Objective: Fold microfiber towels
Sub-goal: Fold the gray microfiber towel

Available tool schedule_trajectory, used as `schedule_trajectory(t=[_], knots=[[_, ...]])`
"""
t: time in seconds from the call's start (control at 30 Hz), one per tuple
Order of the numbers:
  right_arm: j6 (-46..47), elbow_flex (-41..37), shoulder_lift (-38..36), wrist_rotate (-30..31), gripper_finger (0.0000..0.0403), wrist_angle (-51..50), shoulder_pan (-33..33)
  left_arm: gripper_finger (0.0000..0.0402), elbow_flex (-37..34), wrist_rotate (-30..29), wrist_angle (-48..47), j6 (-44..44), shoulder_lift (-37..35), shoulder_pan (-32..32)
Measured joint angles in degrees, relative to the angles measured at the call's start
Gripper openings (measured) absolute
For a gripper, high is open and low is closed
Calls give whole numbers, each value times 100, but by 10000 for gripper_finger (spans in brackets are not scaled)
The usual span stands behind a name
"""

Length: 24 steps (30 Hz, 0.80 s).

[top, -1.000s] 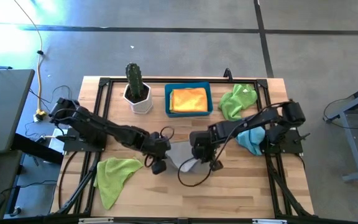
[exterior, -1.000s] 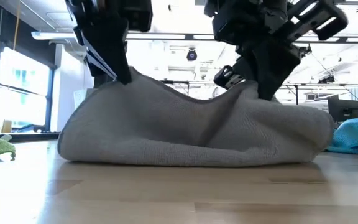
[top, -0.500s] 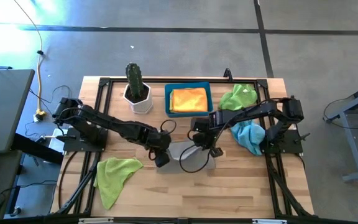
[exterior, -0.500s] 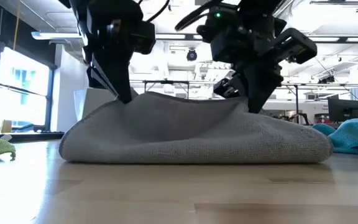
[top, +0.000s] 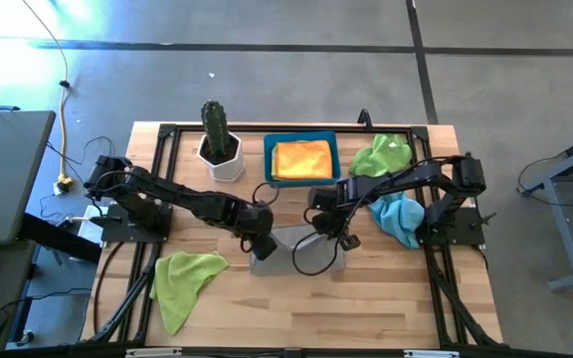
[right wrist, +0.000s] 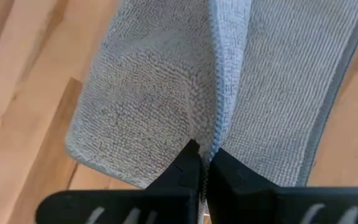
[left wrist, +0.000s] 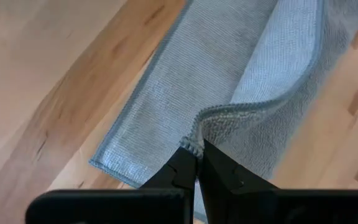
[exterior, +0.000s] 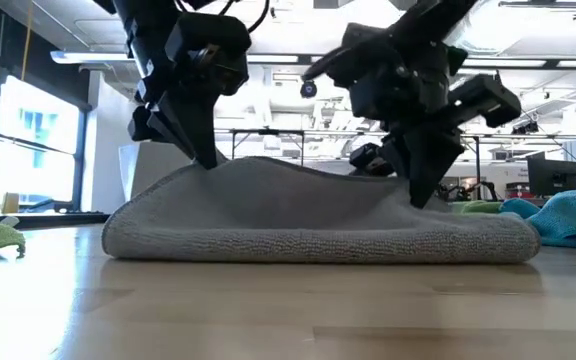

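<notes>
On inspection I found the left gripper [top: 258, 242] pinched tight on a corner edge of the grey towel [top: 285, 249], the hem caught between its fingertips [left wrist: 191, 163] and the folded cloth spreading ahead of them on the wooden table [top: 306, 308]. The right gripper [top: 343, 237] was likewise clamped on the opposite corner of the same towel, a raised ridge of fabric running straight out from its closed fingers [right wrist: 194, 160]. In the low view I saw the towel lying as a flattened double layer between the two grippers, both set at its upper edge. Beside the right gripper lay the light blue towel [top: 401, 218], with a lime green towel [top: 380, 157] beyond it. Near the left arm, a second lime green towel [top: 181, 281] lay crumpled. An orange towel [top: 301, 159] sat in the blue bin [top: 268, 161], next to a potted cactus [top: 217, 134].
</notes>
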Motion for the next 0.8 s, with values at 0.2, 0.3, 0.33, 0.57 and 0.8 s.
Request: schedule_trajectory(t=[0.2,0.3,0.33,0.57,0.8], knots=[[-17,-183,0,2,0,349,4,5,0,-188,-150,-708,0,-84],[-219,-183,0,3,0,367,4,5,0,-376,-406,-1097,-2,-162],[-298,-183,0,6,0,363,2,5,0,-446,-521,-1216,0,-195],[-638,-183,0,70,0,416,-61,5,0,-647,-695,-1627,0,-308],[-674,-183,0,260,0,424,-103,5,12,-701,-635,-1661,296,-317]])
